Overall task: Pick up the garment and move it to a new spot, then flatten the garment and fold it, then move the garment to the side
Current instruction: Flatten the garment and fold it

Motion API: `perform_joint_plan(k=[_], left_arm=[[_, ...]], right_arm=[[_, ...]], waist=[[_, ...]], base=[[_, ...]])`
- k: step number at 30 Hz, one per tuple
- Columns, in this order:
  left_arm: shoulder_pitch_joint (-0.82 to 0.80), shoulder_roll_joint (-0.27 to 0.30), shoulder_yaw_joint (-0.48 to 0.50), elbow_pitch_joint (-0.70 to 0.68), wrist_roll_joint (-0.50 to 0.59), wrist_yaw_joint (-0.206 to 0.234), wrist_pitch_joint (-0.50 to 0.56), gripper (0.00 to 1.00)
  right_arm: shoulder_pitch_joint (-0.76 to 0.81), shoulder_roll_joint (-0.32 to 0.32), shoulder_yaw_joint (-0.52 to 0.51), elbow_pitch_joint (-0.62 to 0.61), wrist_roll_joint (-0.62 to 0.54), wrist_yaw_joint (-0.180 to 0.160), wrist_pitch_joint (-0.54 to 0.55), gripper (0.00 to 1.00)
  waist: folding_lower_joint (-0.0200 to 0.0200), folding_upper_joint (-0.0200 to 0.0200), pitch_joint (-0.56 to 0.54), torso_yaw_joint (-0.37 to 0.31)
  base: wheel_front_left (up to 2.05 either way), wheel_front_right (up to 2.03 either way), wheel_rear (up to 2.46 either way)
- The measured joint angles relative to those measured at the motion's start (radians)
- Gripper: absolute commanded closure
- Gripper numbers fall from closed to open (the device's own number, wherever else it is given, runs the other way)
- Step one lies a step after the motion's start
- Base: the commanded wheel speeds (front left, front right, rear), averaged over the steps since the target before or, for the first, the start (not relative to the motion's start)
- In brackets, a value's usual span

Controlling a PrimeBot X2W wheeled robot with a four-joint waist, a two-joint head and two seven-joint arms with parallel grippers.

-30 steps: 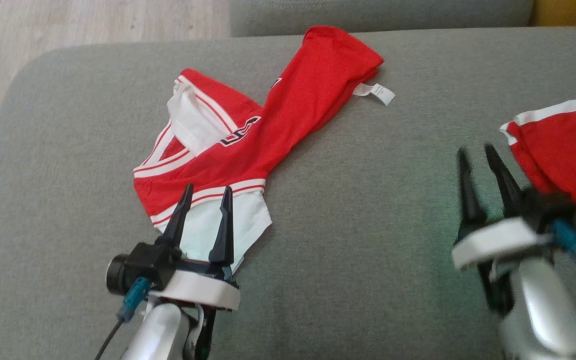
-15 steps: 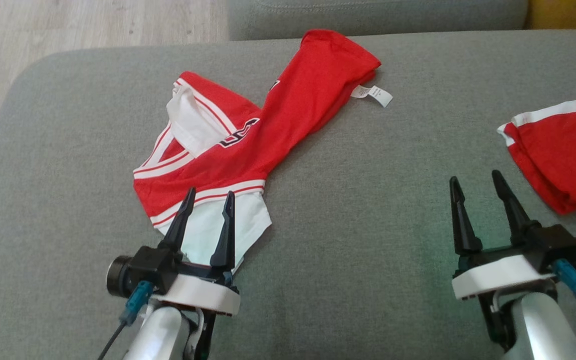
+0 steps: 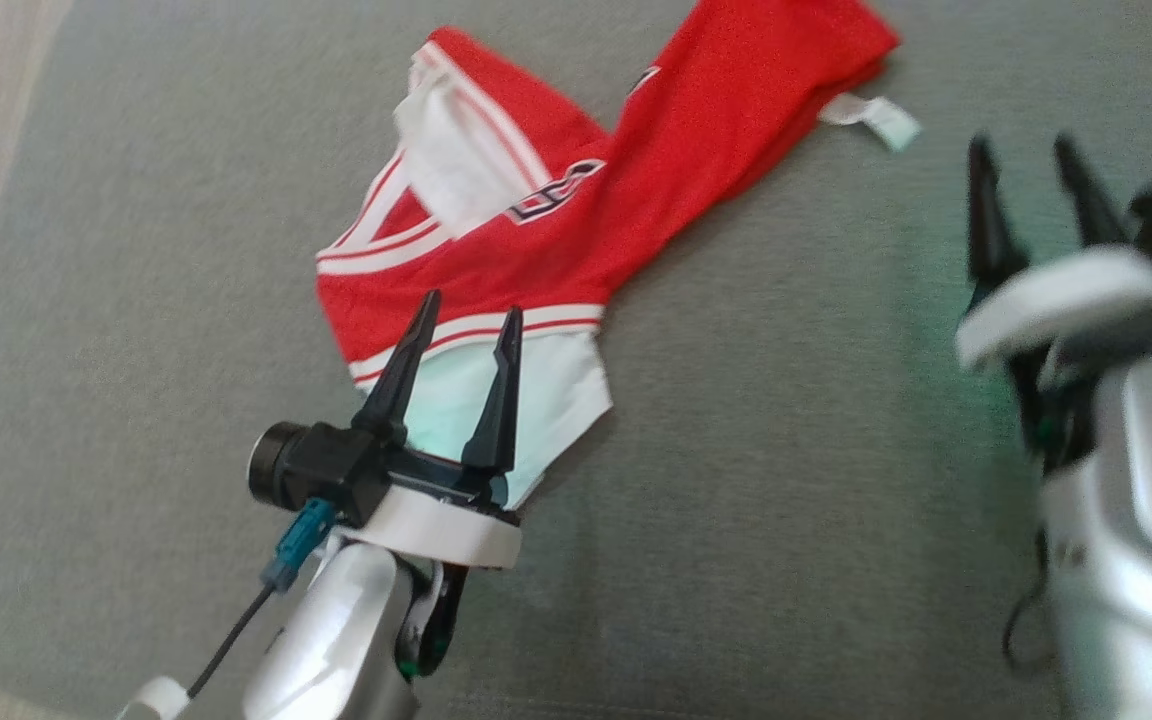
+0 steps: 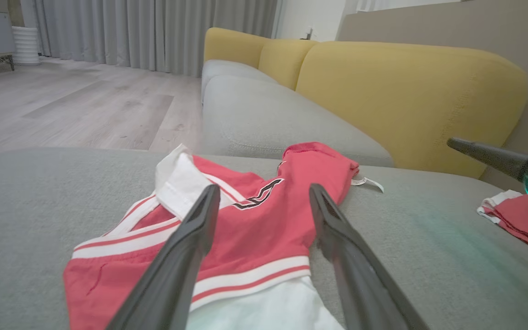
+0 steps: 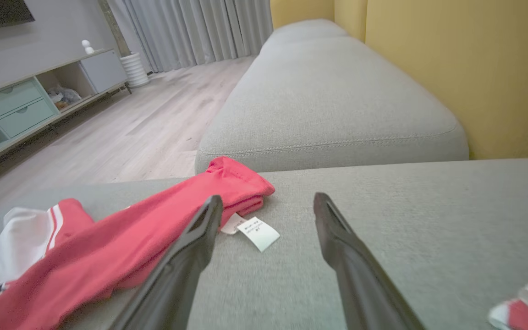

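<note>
Soft, even light is falling; motion blur is smearing the head view, and a green glow is tinting the cushion [image 3: 786, 450] right of the garment [image 3: 576, 230].

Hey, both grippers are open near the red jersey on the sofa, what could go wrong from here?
The jersey lies bunched in overlapping layers, so the left gripper, open over its white hem, may pinch just one layer. The right gripper, open beside the care tag, may catch only the tag.

Head view's top edge crops the garment [image 3: 696, 120]; the right gripper [image 3: 1023, 145] is blurred.
</note>
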Motion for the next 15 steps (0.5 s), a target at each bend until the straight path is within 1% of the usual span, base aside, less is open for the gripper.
perform_joint_plan(k=[3,5,7,8,12,15], left_arm=[[-0.018,0.0,-0.027,-0.004,-0.02,0.009,0.0,0.0],[-0.024,0.0,-0.043,-0.01,-0.032,0.01,0.0,0.0],[-0.031,0.0,-0.066,-0.009,-0.046,0.019,0.0,0.0],[-0.046,-0.001,-0.083,-0.011,-0.046,0.021,0.0,0.0],[-0.082,-0.002,-0.095,-0.02,-0.055,0.028,0.0,0.0],[-0.091,-0.002,-0.097,-0.03,-0.064,0.036,0.0,0.0]], right_arm=[[-0.151,-0.006,-0.05,0.097,0.04,0.0,0.069,0.0],[-0.235,-0.025,-0.083,0.173,0.055,0.0,0.103,0.0],[-0.315,-0.039,-0.139,0.25,0.068,0.0,0.126,0.0],[-0.377,-0.073,-0.157,0.325,0.055,0.0,0.142,0.0],[-0.481,-0.109,-0.219,0.465,0.057,0.0,0.162,0.0],[-0.541,-0.125,-0.239,0.55,0.064,0.0,0.181,0.0]], waist=[[0.0001,0.0,0.037,0.041],[0.0,0.0,0.061,0.068],[0.0001,0.0,0.087,0.094],[0.0001,0.0,0.11,0.121],[0.0,0.0,0.155,0.171],[0.0,0.0,0.184,0.2]], base=[[0.0,0.0,0.0],[0.0,0.0,0.0],[0.0,0.0,0.0],[0.0,0.0,0.0],[0.0,0.0,0.0],[0.0,0.0,0.0]])
